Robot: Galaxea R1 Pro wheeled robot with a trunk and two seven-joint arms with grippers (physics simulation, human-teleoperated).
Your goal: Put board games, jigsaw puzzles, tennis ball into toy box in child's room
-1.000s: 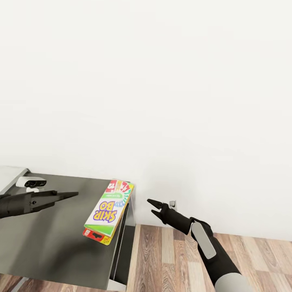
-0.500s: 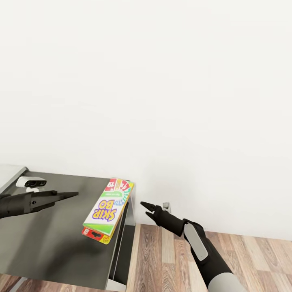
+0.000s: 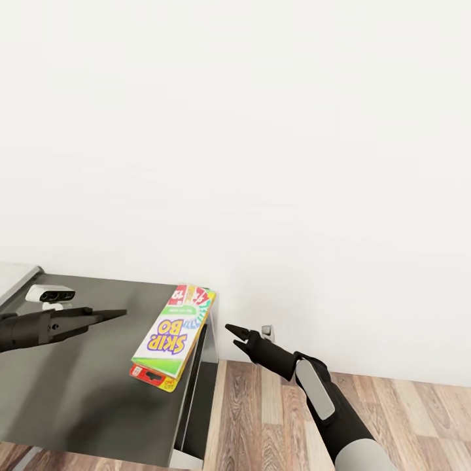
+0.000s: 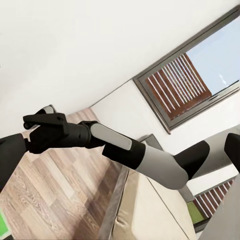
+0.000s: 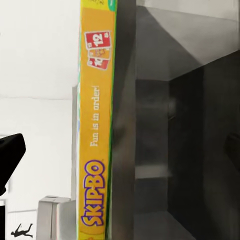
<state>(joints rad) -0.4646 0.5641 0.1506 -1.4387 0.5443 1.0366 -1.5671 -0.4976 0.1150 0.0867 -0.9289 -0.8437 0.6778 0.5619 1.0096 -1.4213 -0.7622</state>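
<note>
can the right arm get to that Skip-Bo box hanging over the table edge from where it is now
Probably yes. The right tool is open, off the table's end and pointing at the Skip-Bo box, whose overhanging long edge faces it with nothing between.

Board game (image 3: 172, 335) on table (image 3: 78, 386) at its right edge, overhanging, right tool (image 3: 233, 333) just right of it, left tool (image 3: 108, 316) above table

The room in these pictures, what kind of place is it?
Probably a bedroom or child's room in a home: a colourful Skip-Bo board game box lies on the edge of a grey-topped table, a beige mattress bed stands below a dark-framed window, and the floor is wood-plank.
</note>
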